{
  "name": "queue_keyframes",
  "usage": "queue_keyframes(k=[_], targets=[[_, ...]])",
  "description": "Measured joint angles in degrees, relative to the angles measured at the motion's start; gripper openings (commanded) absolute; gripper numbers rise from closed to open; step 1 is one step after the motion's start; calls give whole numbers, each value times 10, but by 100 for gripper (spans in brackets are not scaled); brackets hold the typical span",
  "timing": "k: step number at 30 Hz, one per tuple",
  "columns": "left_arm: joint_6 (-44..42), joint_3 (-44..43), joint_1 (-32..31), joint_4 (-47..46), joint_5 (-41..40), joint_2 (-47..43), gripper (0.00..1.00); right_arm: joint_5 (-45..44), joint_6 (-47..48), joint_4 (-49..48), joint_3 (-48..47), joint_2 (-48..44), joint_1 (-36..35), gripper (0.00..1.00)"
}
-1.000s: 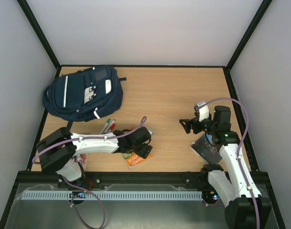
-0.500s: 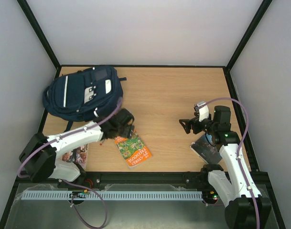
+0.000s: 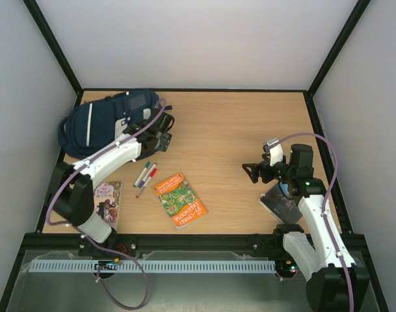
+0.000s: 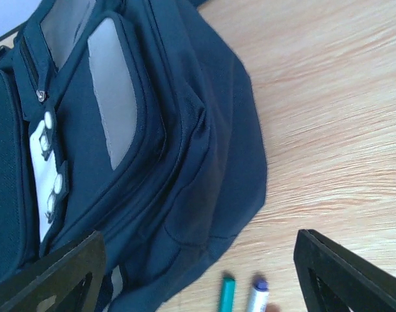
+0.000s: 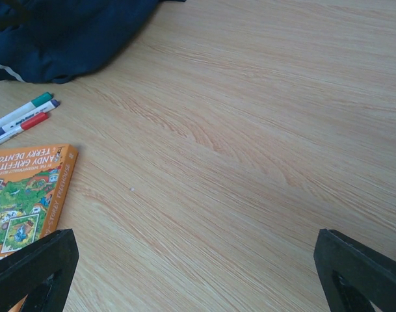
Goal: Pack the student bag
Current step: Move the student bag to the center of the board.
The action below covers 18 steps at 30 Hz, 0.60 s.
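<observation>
Bag (image 3: 103, 127): lying flat in the far-left corner of the table (image 3: 237, 123), front pocket facing up, white stripe running along the left half. Showing a grey patch and closed zips in the left wrist view.

Near-left edge: pink book (image 3: 106, 203) lying face up beside the left arm's base, well apart from the bag.

Left gripper (image 3: 160, 138): hovering at the bag's right edge, arm reaching far forward over the table. Standing with jaws wide apart and gripping nothing. Looking down on the bag's rounded lower corner and bare wood.

Markers (image 3: 145, 175): three lying side by side, green, blue and red caps, just near of the bag and not touching it. Pointing their caps toward the bag.

Orange book (image 3: 179, 200): lying face up, slightly right of the markers, close to the near edge, tilted.

Right gripper (image 3: 251, 170): hanging over bare wood on the right half, pointing left, well apart from the bag. Standing with jaws spread wide, holding nothing.

Dark flat item (image 3: 280, 203): lying partly under the right arm, too hidden to identify.
</observation>
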State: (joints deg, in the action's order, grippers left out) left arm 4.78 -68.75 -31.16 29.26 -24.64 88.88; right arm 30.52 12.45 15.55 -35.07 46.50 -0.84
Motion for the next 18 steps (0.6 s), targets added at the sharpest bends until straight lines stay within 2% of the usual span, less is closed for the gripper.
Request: queue_keyframes(k=[7,8,11,12,15,18], targets=[[-55,-42,52,9,-26,98,81,2,0,0,0,0,-5,100],[-59,-49,61,8,-30,112,76,2,0,0,0,0,-6,100],[-70,-75,73,7,-35,156,36,2,0,0,0,0,-8,99],[-75,-90,73,7,-38,176,27,2,0,0,0,0,-8,99],[-96,-163,68,4,-56,247,9,3,0,0,0,0,-11,100],[-125,-246,54,10,-82,306,2,3,0,0,0,0,-12,100]])
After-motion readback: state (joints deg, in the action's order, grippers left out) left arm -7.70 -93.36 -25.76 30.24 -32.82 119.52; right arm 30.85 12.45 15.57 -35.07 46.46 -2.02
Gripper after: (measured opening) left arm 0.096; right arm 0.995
